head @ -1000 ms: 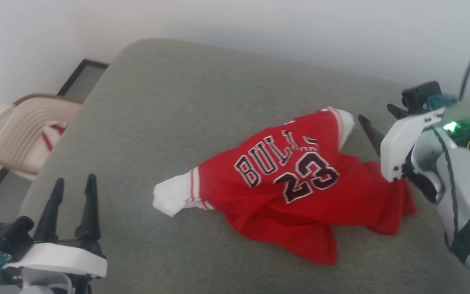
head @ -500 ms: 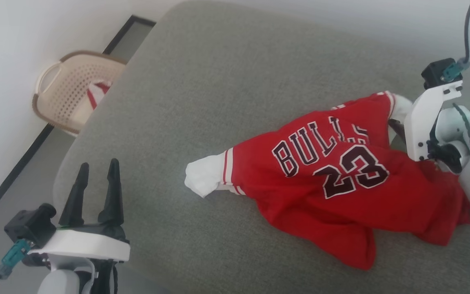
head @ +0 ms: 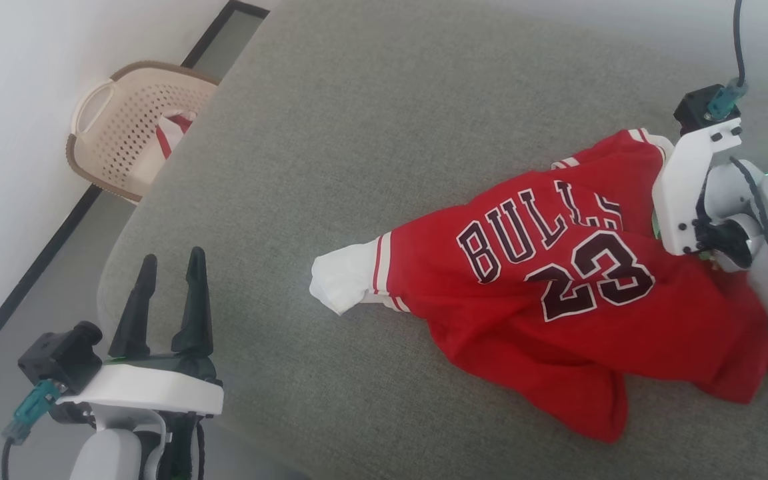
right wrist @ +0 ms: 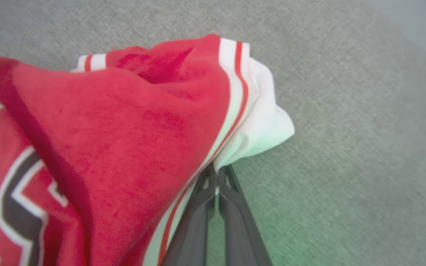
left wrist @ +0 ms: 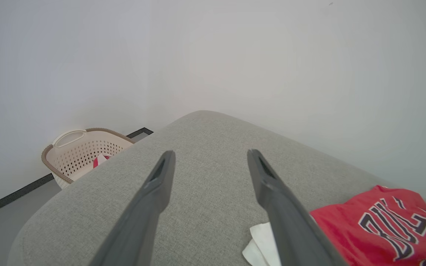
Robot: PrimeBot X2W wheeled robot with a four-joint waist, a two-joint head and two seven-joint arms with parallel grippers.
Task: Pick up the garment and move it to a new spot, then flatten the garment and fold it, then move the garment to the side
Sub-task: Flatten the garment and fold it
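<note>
The garment [head: 524,313] lies crumpled at frame right on the grey cushion [head: 357,133], its long axis sloping sleeve-to-sleeve toward the upper right. The right gripper [right wrist: 215,173] pinches its upper sleeve. The left gripper [head: 172,261], at lower left, is spread.

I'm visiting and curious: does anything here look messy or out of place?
The garment lies crumpled on the grey cushion, lettering creased and hem bunched. The right gripper is shut on its white sleeve edge. Nothing looks spilled or damaged.
</note>
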